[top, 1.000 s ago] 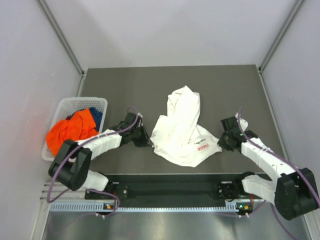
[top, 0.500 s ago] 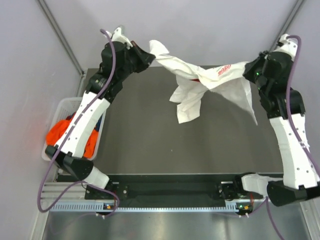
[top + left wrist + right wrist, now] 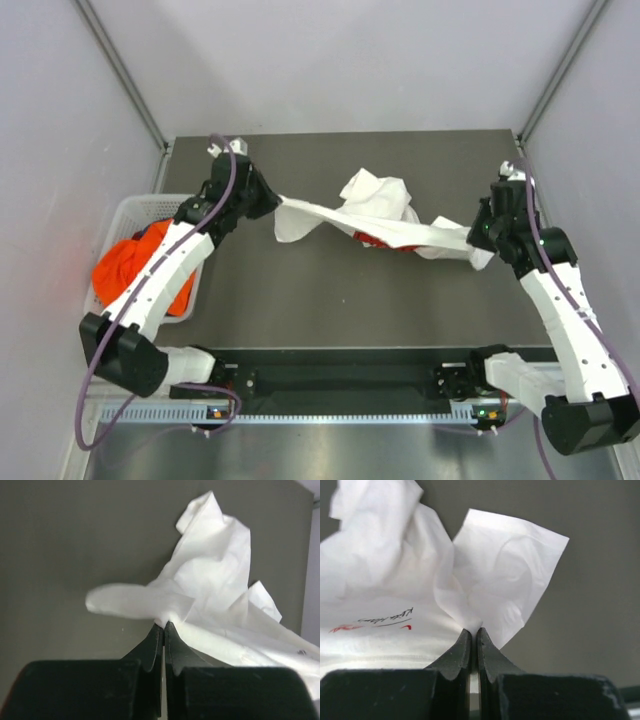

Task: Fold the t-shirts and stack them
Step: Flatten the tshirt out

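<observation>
1. White t-shirt [image 3: 385,215] hangs stretched between the two end effectors, running from centre-left to centre-right of the top view. Its bunched middle sits a little above the frame's centre. Whether that bunch touches the surface cannot be told.
2. A small red print [image 3: 372,240] shows on the shirt's lower edge near the centre of the top view. In the right wrist view, red and dark lettering lies at the lower left of the cloth.
3. Left end effector [image 3: 272,205], at centre-left of the top view, is clenched on one end of the shirt. The left wrist view shows its two dark fingers pressed together with white fabric pinched at the tips, and a loose flap reaches toward the left of that frame.
4. Right end effector [image 3: 478,232], at centre-right of the top view, grasps the other end of the shirt. In the right wrist view its fingers meet on a fold of cloth, and a flat corner of fabric stands toward the upper right.
5. Dark grey surface [image 3: 300,300] lies beneath the shirt and fills the middle of the top view.
6. White basket [image 3: 132,208] sits at the left edge of the surface, well apart from the shirt. It holds an orange garment [image 3: 135,265], with a blue garment [image 3: 192,232] tucked at its upper right.
</observation>
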